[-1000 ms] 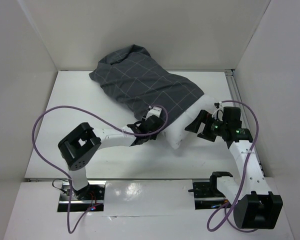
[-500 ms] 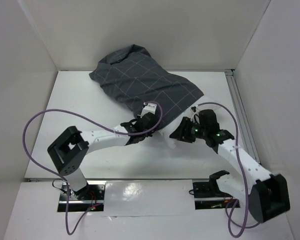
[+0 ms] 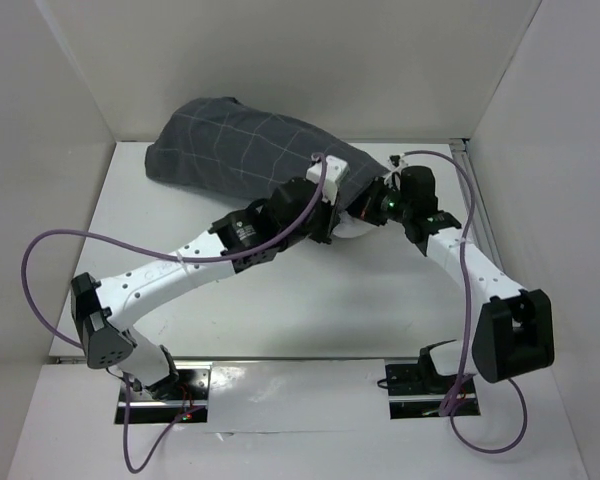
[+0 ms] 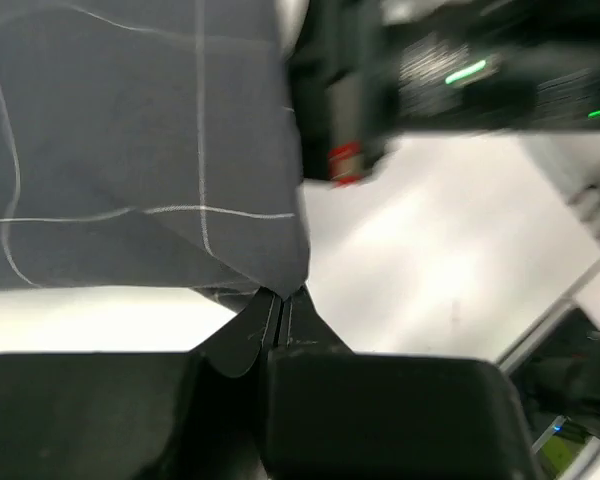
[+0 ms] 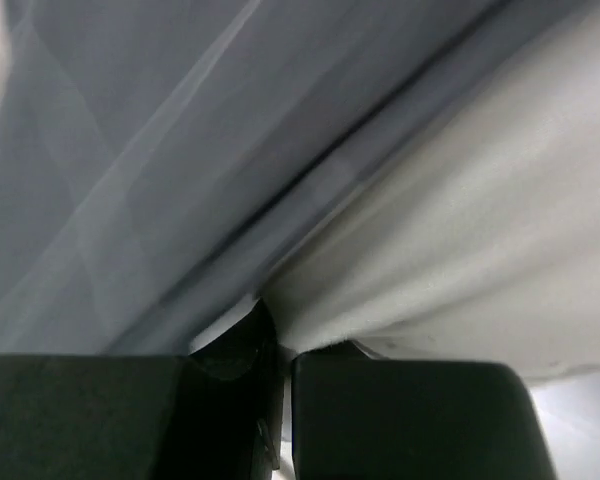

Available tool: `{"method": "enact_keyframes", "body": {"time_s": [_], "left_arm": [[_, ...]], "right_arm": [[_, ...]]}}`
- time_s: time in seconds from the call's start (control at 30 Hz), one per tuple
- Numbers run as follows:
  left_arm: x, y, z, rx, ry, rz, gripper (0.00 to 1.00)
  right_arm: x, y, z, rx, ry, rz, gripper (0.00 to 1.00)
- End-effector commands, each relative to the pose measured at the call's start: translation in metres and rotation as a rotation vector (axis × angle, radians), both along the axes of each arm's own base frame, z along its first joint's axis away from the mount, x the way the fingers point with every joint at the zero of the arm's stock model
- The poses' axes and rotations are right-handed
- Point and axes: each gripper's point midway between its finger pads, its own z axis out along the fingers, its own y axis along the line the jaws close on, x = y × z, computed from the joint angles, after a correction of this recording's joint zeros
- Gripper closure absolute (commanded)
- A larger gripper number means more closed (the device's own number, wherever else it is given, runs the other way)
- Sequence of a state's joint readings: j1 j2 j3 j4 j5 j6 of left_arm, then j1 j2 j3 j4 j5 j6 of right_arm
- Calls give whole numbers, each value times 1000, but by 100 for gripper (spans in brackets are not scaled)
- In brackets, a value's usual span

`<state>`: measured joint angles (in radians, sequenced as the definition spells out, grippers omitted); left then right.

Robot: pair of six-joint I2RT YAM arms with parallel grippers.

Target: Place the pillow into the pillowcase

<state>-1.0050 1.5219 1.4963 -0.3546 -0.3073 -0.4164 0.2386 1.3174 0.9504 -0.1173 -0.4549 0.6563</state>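
Charcoal grid pillowcase (image 3: 240, 150), bulging, white pillow (image 5: 460, 220) showing

Left arm (image 3: 150, 283) and right arm (image 3: 470, 270): white links, black joints, purple cable (image 3: 50, 238) trailing from each. Green light (image 3: 384, 203) on right wrist. Left gripper (image 4: 281, 298) matte black.
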Motion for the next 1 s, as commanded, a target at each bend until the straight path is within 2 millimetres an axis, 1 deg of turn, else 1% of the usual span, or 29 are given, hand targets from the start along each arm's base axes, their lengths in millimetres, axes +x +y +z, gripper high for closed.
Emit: {"method": "enact_keyframes", "body": {"time_s": [0.0,0.03,0.07,0.1,0.13,0.17,0.2,0.23,0.27,0.3,0.33,0.37,0.4,0.43,0.47,0.5,0.53,0.57,0.6,0.63,0.7,0.73,0.77,0.8,0.83,0.87,0.9,0.93,0.97], "left_arm": [[-47,-52,97,-222,-90,-315,100],[-45,-55,105,-219,-105,-320,100],[-44,-60,133,-259,-134,-331,100],[-48,-58,141,-257,-126,-346,100],[-48,-54,157,-274,-153,-353,100],[-51,-49,184,-316,-189,-353,100],[-60,-39,207,-359,-219,-374,100],[-64,-32,218,-370,-229,-375,100],[-73,-22,243,-412,-262,-387,100],[-75,-19,251,-421,-270,-387,100],[-85,-12,264,-444,-284,-407,100],[-94,-1,280,-470,-305,-419,100],[-98,1,287,-490,-304,-427,100],[-101,10,295,-506,-308,-417,100],[-104,13,300,-519,-307,-415,100],[-107,19,309,-533,-319,-416,100],[-102,25,315,-547,-326,-373,100],[-97,24,314,-544,-327,-348,100],[-87,14,310,-534,-322,-326,100],[-66,13,300,-508,-302,-289,100],[-34,2,285,-511,-236,-269,100],[14,-9,246,-453,-163,-209,100],[30,-19,226,-445,-102,-216,100],[49,-24,209,-431,-69,-198,100],[78,-20,190,-415,-39,-158,100],[105,-35,149,-370,21,-140,100],[118,-38,131,-355,48,-138,100],[138,-35,110,-340,86,-111,100],[144,-39,92,-330,122,-131,91]], "right_arm": [[22,15,1,55,-82,34,100],[20,18,-3,62,-69,54,100],[16,20,2,77,-72,67,100],[10,19,5,74,-59,66,100],[4,16,13,61,-85,76,100],[-4,9,37,49,-152,48,100],[-16,3,37,23,-131,39,100],[-24,-2,43,-5,-155,42,100],[-33,-9,49,-16,-164,36,100],[-47,-14,64,-25,-205,33,100],[-61,-19,60,-57,-172,46,100],[-71,-21,63,-68,-170,51,100],[-84,-25,79,-69,-208,54,100],[-97,-28,71,-85,-167,60,100],[-106,-28,79,-76,-174,73,100],[-119,-29,93,-65,-204,82,100],[-129,-32,90,-71,-171,84,100],[-135,-32,92,-67,-168,94,100],[-140,-32,91,-61,-149,90,100],[-148,-28,93,-37,-137,121,100],[-156,-22,85,10,-77,150,100],[-161,-15,71,42,-17,191,100],[-157,-11,73,80,-15,189,100],[-155,-10,69,91,-11,183,100],[-147,-12,57,83,10,151,100],[-138,-14,57,71,-5,122,100],[-129,-17,51,64,5,84,100],[-119,-19,39,52,38,53,100],[-103,-25,34,25,15,-8,100]]}}
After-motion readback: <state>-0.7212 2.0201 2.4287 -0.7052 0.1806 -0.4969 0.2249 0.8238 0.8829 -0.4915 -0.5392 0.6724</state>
